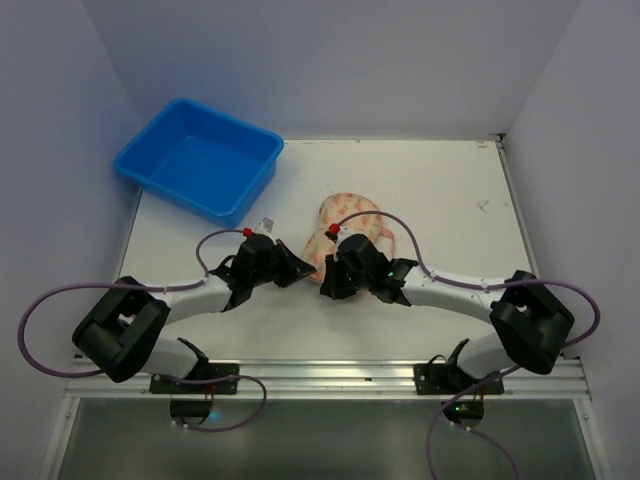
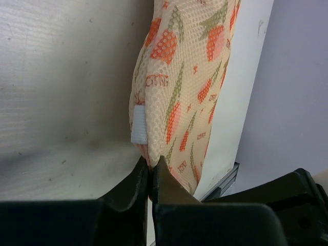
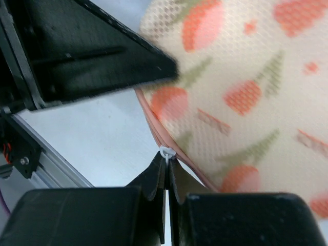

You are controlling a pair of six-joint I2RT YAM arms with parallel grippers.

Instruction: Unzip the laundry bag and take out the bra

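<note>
The laundry bag [image 1: 345,215], cream mesh with orange-pink flowers and pink zip edging, lies mid-table, partly under both wrists. My left gripper [image 2: 151,163] is shut on the bag's near corner edge [image 2: 146,151], just below a small white label [image 2: 139,124]. My right gripper [image 3: 166,156] is shut on the white zip pull [image 3: 165,152] at the pink zip edge of the bag [image 3: 246,77]. In the top view the left gripper [image 1: 300,268] and the right gripper [image 1: 330,275] sit close together at the bag's near end. The bra is hidden.
A blue plastic tub [image 1: 198,158] stands at the back left of the table. The metal rail [image 1: 400,375] runs along the near table edge. The left arm's black body [image 3: 87,51] fills the upper left of the right wrist view.
</note>
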